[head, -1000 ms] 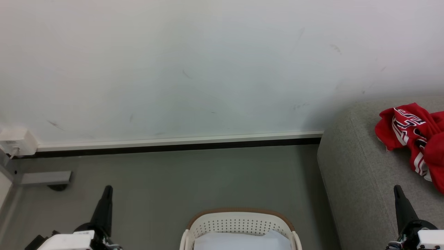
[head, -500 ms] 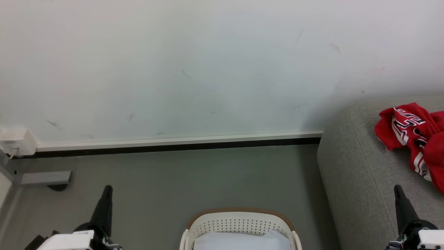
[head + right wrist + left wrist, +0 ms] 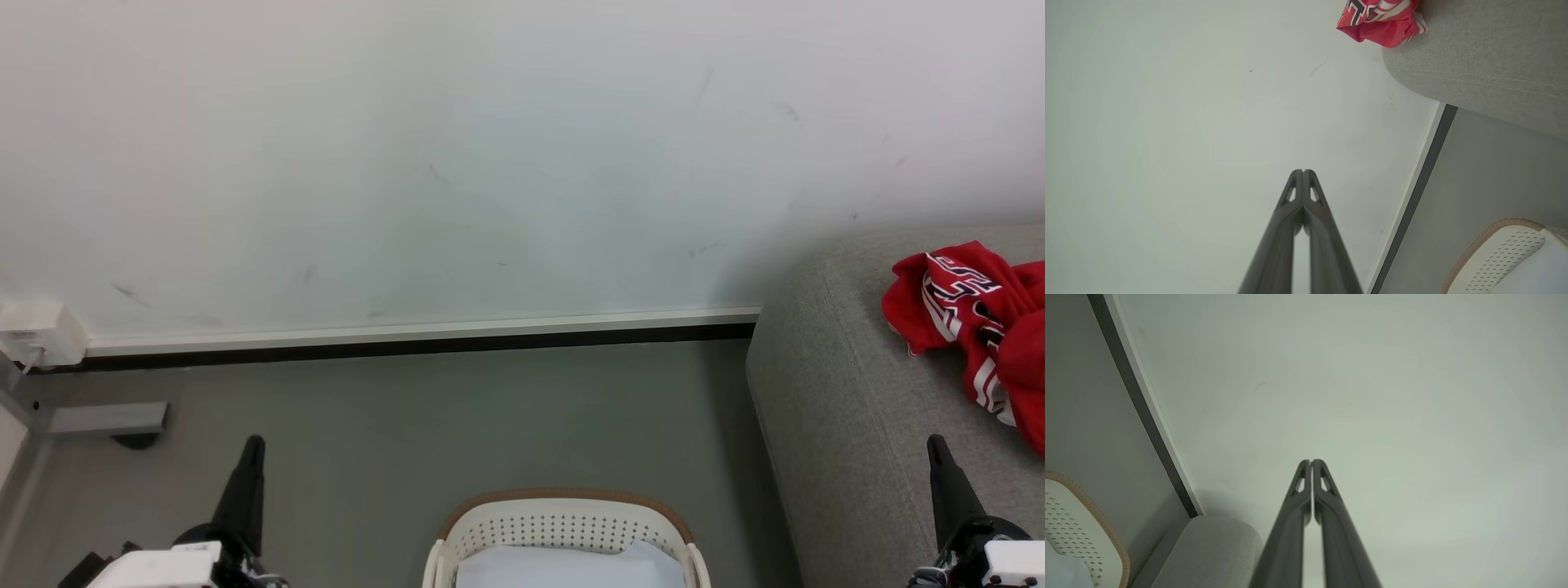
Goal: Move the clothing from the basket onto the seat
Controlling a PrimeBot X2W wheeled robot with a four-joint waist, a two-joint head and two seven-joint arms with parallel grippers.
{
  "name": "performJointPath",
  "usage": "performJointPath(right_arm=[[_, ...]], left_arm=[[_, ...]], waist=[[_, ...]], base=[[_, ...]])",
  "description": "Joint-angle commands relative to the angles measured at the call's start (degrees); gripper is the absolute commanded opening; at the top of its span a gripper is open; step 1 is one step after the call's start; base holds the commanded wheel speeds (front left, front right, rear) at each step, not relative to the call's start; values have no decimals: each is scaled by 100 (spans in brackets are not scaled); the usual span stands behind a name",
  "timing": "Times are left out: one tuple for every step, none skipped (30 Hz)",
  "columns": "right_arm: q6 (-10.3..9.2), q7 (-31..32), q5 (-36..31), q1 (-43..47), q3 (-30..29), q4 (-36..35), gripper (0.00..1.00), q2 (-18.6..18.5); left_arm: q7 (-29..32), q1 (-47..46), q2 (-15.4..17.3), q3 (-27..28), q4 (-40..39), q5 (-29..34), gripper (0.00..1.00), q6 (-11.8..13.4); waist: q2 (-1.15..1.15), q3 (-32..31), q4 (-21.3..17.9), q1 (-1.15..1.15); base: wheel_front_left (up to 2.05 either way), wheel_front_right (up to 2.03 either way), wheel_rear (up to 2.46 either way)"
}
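Red clothing with white stripes and lettering lies bunched on the grey seat at the right edge of the head view; it also shows as the clothing on the seat in the right wrist view. The white basket with a brown rim stands on the floor at the bottom centre, its inside pale. My left gripper is shut at the lower left, left of the basket. Shut too, my right gripper points up over the seat's front, below the clothing. Both hold nothing, as the left gripper and right gripper show.
A white wall with a baseboard runs behind the grey floor. A white socket box and a grey bracket sit at the far left.
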Motion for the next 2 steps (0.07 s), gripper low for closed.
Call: performJointPath(right_arm=[[-12,18,12,-69,-21,-22,0,-6],[-12,18,12,-69,-21,-22,0,-6]], left_arm=[[24,-42,7,17,-16,-77,0,-25],[24,-42,7,17,-16,-77,0,-25]], waist=[[0,0,0,0],[0,0,0,0]], base=[[0,0,0],[0,0,0]])
